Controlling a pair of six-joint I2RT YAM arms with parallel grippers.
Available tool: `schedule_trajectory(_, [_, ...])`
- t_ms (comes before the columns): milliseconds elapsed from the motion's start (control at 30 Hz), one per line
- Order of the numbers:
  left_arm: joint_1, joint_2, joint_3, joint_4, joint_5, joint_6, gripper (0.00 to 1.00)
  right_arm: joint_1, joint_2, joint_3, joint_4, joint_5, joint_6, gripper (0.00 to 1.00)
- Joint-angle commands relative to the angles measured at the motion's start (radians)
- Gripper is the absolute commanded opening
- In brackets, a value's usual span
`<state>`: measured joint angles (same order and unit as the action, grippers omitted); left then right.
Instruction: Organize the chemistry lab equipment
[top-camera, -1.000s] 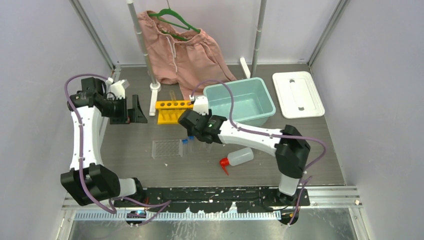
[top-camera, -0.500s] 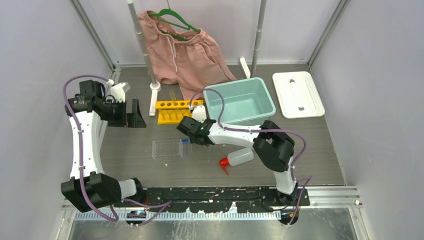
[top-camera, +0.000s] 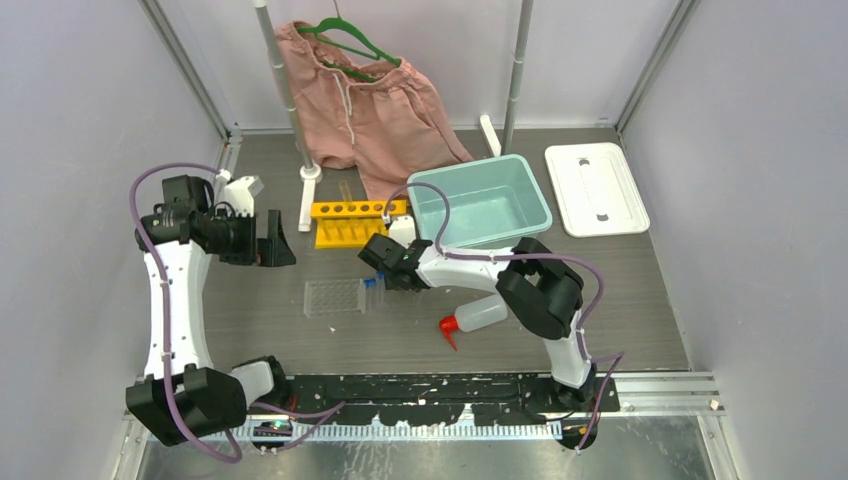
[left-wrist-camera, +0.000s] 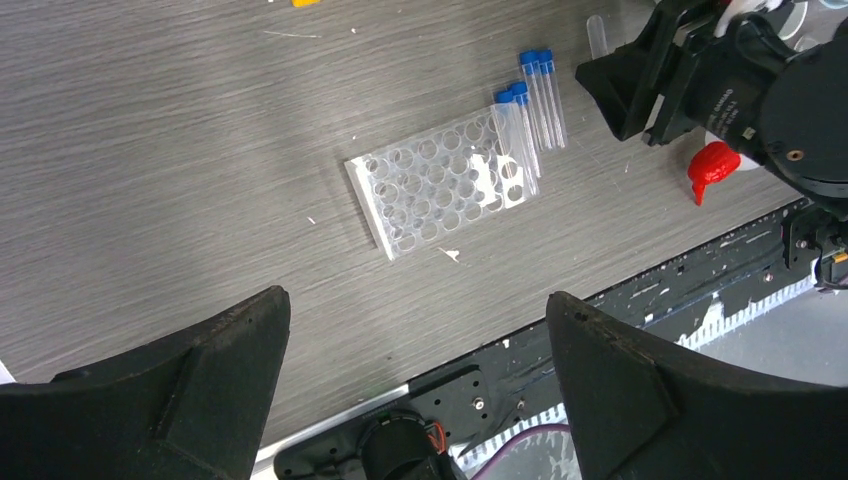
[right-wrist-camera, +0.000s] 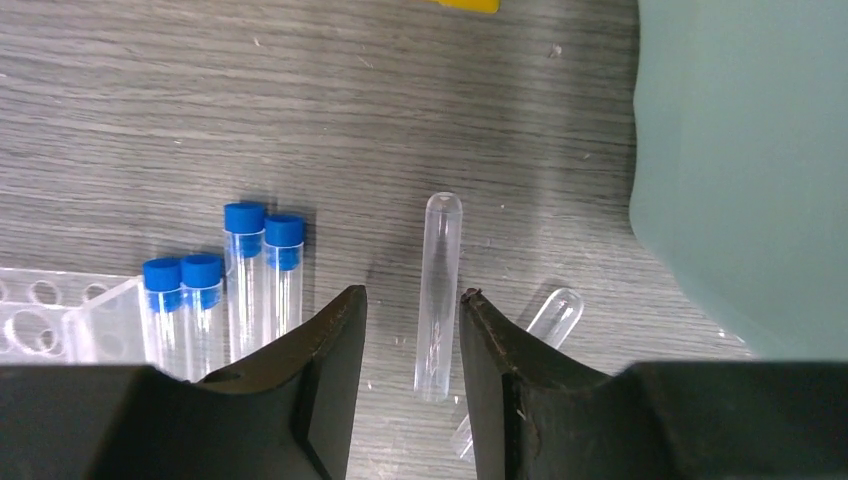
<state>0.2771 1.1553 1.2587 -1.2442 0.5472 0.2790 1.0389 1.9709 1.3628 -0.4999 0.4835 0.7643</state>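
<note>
My right gripper (right-wrist-camera: 412, 300) is open and low over the table, its jaws either side of a clear glass tube (right-wrist-camera: 437, 290) that lies flat. A second tube (right-wrist-camera: 555, 315) lies just to its right. Several blue-capped vials (right-wrist-camera: 225, 290) lie to the left, against the clear rack (right-wrist-camera: 50, 315). In the top view the right gripper (top-camera: 378, 258) is beside the vials (top-camera: 372, 285) and the clear rack (top-camera: 333, 296). The yellow rack (top-camera: 350, 220) stands behind. The white squeeze bottle (top-camera: 478, 313) lies on its side. My left gripper (left-wrist-camera: 415, 300) is open and empty, held high at the left (top-camera: 275, 240).
A teal bin (top-camera: 478, 203) sits just right of the right gripper, with a white lid (top-camera: 596, 188) beyond it. Pink shorts (top-camera: 365, 90) hang on a green hanger at the back. Two upright poles stand at the rear. Walls close in both sides.
My right arm has folded in and its gripper has dropped lower, close beside the vials. My left gripper has shifted a little nearer and stayed open.
</note>
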Motion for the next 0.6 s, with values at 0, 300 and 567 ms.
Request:
schedule_trajectory(0, [0.008, -0.044, -0.044, 0.093, 0.039, -0.030, 1.00, -0.001, 0.024, -0.006, 0.030, 0.009, 0.025, 0.45])
schedule_trajectory(300, [0.008, -0.038, -0.029, 0.080, 0.045, -0.044, 1.00, 0.001, 0.042, -0.007, 0.052, -0.001, 0.030, 0.28])
schedule_trajectory(567, [0.008, 0.008, 0.039, -0.028, 0.123, 0.041, 1.00, 0.005, 0.005, 0.060, -0.012, 0.032, 0.018, 0.01])
